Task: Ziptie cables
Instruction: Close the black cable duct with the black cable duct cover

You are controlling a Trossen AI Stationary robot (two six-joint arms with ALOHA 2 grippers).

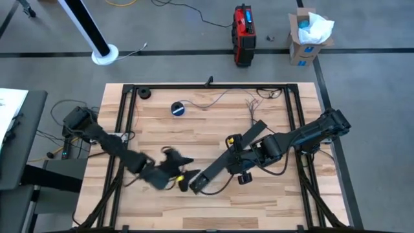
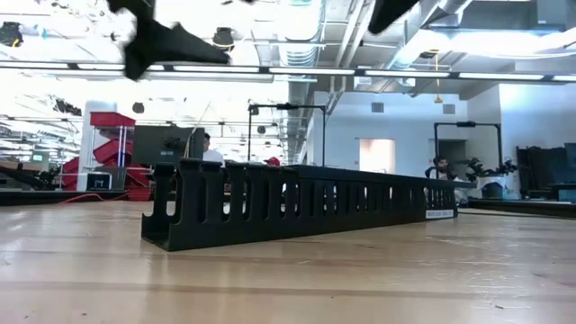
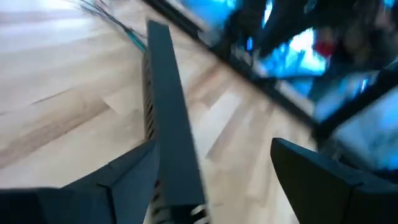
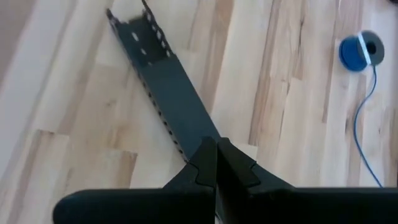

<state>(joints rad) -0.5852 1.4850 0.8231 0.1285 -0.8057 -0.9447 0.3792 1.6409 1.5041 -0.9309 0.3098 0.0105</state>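
Checking high view first: cables lie at approx 1 o'clock on the table, near the far edge, thin strands running roughly 12-to-6 w/ ends fanned toward centre. Right gripper sits on the middle of the black slotted strip, which runs diag 7-to-1. Cables are at 12–1 o'clock from that gripper, lower ends right up against the strip's far end. Left gripper is at 9 o'clock of the strip's near end, farther from the cables. So I judge the R arm is the nearer one for a cable pick. Blue tape roll is at 11 o'clock, apart from all.

Low view: strip seen side-on, lying flat on the wood, slots upright. Dark arm parts at the top edge, can't tell which is which. No cables visible here.

L wrist view: left gripper released, fingers spread wide, strip running away beside one finger. Cables show past the strip's far end, teal tips; the only close look at them I get.

R wrist view: right gripper clenched, tips pressed together right over the strip. Can't tell if a strip wall is nipped between them. Tape roll w/ a blue wire trailing off it; cables out of frame.
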